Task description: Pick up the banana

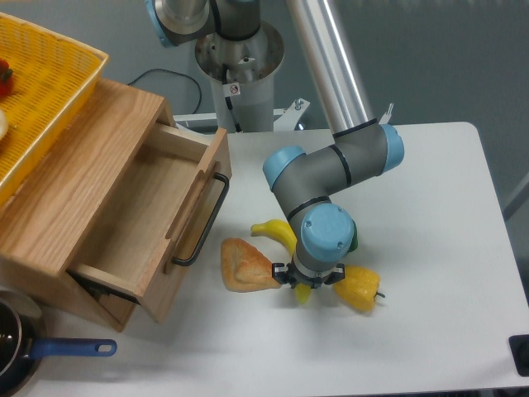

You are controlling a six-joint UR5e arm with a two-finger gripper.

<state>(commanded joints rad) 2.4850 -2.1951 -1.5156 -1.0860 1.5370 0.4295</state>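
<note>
The banana [277, 231] is long, curved and bright yellow. It runs from beside the arm's wrist down to a tip below the gripper, and its middle is hidden under the blue wrist joint. My gripper [305, 282] points straight down over it, with the fingers shut on the banana's lower part. The banana's upper end stands apart from the bread wedge.
An orange-tan bread wedge [244, 265] lies just left of the gripper, and a yellow bell pepper [359, 285] just right. Something green [354, 243] peeks out behind the wrist. An open wooden drawer [132, 223] with a yellow basket [50, 91] on top stands left. A blue-handled pan [70, 348] sits bottom left.
</note>
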